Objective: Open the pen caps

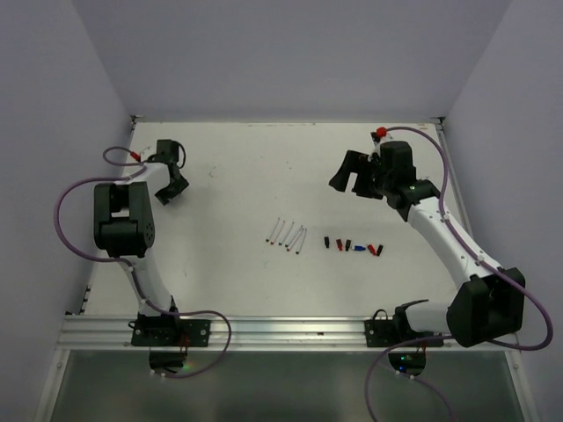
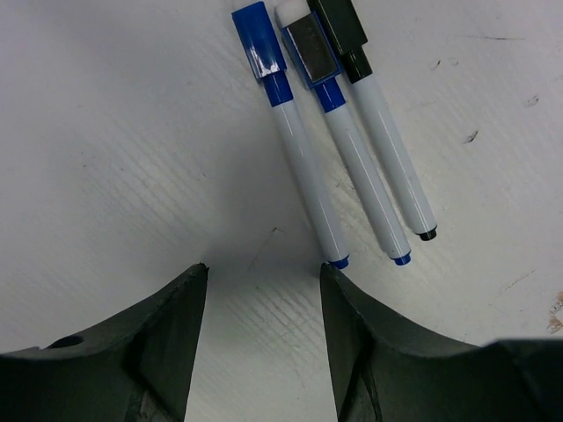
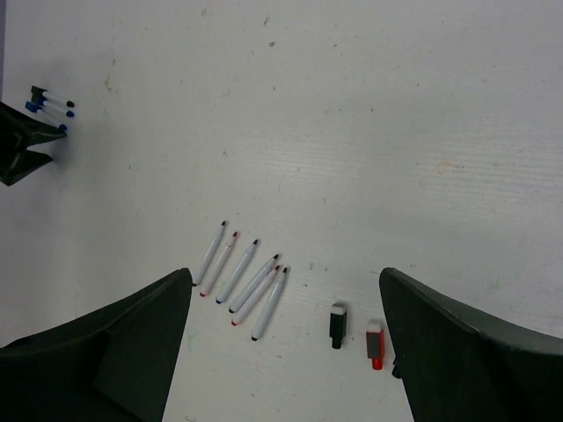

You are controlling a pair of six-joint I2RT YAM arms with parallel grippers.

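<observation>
Three capped pens (image 2: 352, 167) lie bunched at the tabletop's (image 2: 106, 132) far left, so the left hand (image 2: 262, 281), low, fingers apart and empty just short of their tails, could pinch two or scatter them. The right hand (image 1: 350, 183) hangs high, fingers spread, empty, above bare pens (image 3: 242, 272) and loose caps (image 3: 339, 323).

I work in a lab cell: bare white table (image 1: 264, 167), plain lilac walls (image 1: 290, 53), aluminium rail (image 1: 281, 330) along my near edge
</observation>
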